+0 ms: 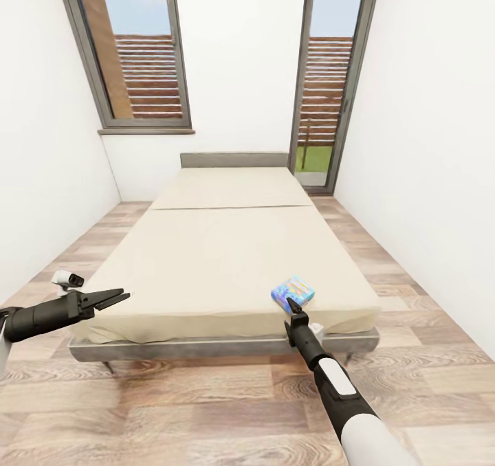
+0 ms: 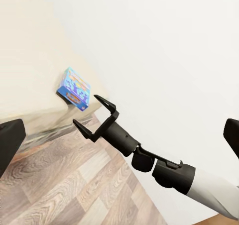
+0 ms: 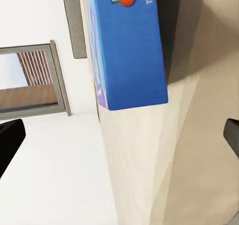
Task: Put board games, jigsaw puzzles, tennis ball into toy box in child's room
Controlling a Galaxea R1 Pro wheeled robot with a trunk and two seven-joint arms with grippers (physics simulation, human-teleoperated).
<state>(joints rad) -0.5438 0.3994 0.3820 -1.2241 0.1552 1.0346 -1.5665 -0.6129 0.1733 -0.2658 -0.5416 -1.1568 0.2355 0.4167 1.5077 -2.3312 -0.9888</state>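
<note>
A small blue board game (image 1: 292,293) lies flat on the beige mattress of the bed (image 1: 220,260), near its front right corner. My right gripper (image 1: 293,305) is open just in front of the box, its fingertips short of the box's near edge. The left wrist view shows that right gripper (image 2: 85,109) with jaws spread beside the board game (image 2: 73,88). Up close, the board game (image 3: 132,46) lies ahead between the right fingers (image 3: 10,140). My left gripper (image 1: 118,298) hovers open and empty at the bed's front left corner. The table, toy box, jigsaw puzzles and tennis ball are out of view.
The bed frame's front rail (image 1: 206,348) runs across in front of me over wood-plank floor (image 1: 172,411). White walls close in on both sides. A window (image 1: 134,53) and a glass door (image 1: 330,88) are at the far end behind the headboard (image 1: 234,159).
</note>
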